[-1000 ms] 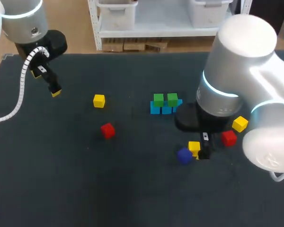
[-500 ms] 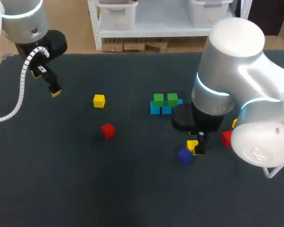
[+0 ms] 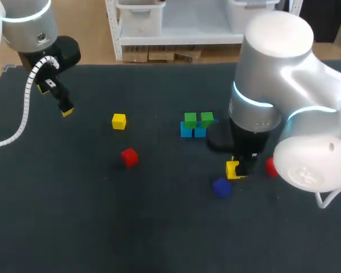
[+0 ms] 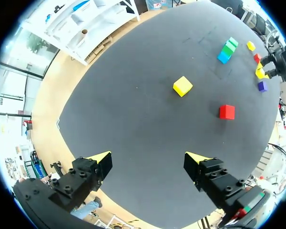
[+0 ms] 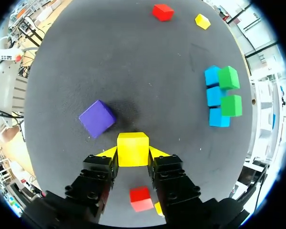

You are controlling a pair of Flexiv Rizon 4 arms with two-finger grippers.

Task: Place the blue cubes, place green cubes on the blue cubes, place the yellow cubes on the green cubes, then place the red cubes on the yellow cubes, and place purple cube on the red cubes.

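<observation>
Right arm (image 3: pixel 273 108) comes in from the right edge and reaches to centre-right of the head view. The right jaws are set narrow and clamp the held yellow cube (image 3: pixel 232 169) (image 5: pixel 132 149), w/ a yellow tip pressing each side (the right wrist view shows this plainly). Just below-left of it in the head view lies the purple cube (image 3: pixel 220 187) (image 5: pixel 97 118), close but not touching, flat on the bench (image 3: pixel 159 227). The near red cube (image 3: pixel 270 166) sits just right of the jaws, partly hidden by the arm.

Stack so far is just above centre: a row of blue cubes (image 3: pixel 192 132) (image 5: pixel 213 96) w/ two green cubes (image 3: pixel 198 119) (image 5: pixel 228 78) on top (the right wrist view shows three blues).

Loose at centre-left are the far yellow cube (image 3: pixel 119 121) (image 4: pixel 182 86) and, below-right of it, the far red cube (image 3: pixel 129 156) (image 4: pixel 227 111). They are apart from each other and well apart from the stack.

Left arm (image 3: pixel 34 34) is at upper left. The left jaws are spread wide w/ nothing between them, over bare bench.
</observation>
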